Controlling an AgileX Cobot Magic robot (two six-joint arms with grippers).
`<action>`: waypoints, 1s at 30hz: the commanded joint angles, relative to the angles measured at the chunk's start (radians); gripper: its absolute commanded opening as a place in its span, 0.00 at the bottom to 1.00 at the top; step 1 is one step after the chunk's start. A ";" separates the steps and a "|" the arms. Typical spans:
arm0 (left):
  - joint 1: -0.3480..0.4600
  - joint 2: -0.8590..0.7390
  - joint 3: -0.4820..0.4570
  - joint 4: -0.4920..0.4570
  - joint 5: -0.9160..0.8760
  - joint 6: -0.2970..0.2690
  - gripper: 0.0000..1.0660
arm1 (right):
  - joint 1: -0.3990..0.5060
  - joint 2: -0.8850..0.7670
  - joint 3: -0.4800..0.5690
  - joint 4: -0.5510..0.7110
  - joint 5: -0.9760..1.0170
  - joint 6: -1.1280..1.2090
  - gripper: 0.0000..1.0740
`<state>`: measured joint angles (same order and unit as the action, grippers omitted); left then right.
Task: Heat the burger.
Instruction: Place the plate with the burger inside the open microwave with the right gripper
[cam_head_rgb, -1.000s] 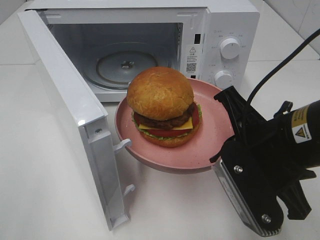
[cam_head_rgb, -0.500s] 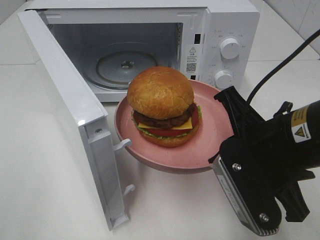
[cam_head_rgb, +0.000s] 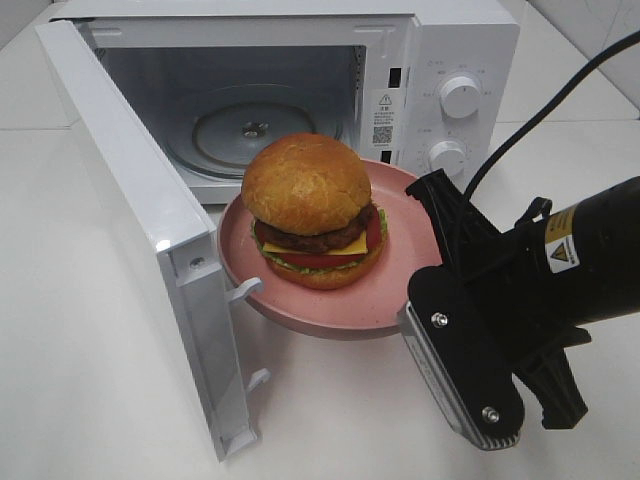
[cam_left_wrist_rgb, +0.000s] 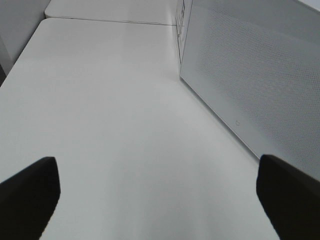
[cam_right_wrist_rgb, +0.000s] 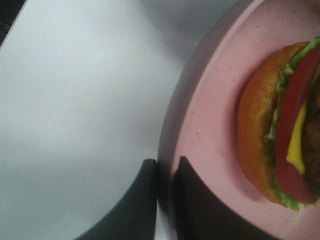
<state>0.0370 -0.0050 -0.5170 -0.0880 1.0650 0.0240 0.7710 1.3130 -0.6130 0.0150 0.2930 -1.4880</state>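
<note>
The burger, with its golden bun, dark patty, cheese, tomato and lettuce, sits on a pink plate. The plate hangs above the table just in front of the open microwave. My right gripper is shut on the plate's right rim. In the right wrist view its fingers pinch the rim of the plate from both sides, beside the burger. My left gripper is open over bare table and holds nothing. It does not show in the exterior view.
The microwave door swings out to the left, its edge close to the plate's left rim. A glass turntable lies inside the cavity. In the left wrist view the door's outer face stands beside the left gripper.
My right gripper has carried the plate and burger a little to the left and toward the microwave opening. The left gripper's view gives no earlier frame.
</note>
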 joint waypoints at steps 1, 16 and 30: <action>0.003 -0.012 0.002 -0.010 0.004 0.001 0.94 | -0.001 -0.006 -0.017 0.004 -0.075 -0.010 0.02; 0.003 -0.012 0.002 -0.010 0.004 0.001 0.94 | -0.049 0.016 -0.064 -0.001 -0.097 -0.014 0.00; 0.003 -0.012 0.002 -0.010 0.004 0.001 0.94 | -0.049 0.129 -0.143 0.000 -0.102 -0.021 0.00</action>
<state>0.0370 -0.0050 -0.5170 -0.0880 1.0650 0.0240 0.7280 1.4500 -0.7370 0.0150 0.2610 -1.4950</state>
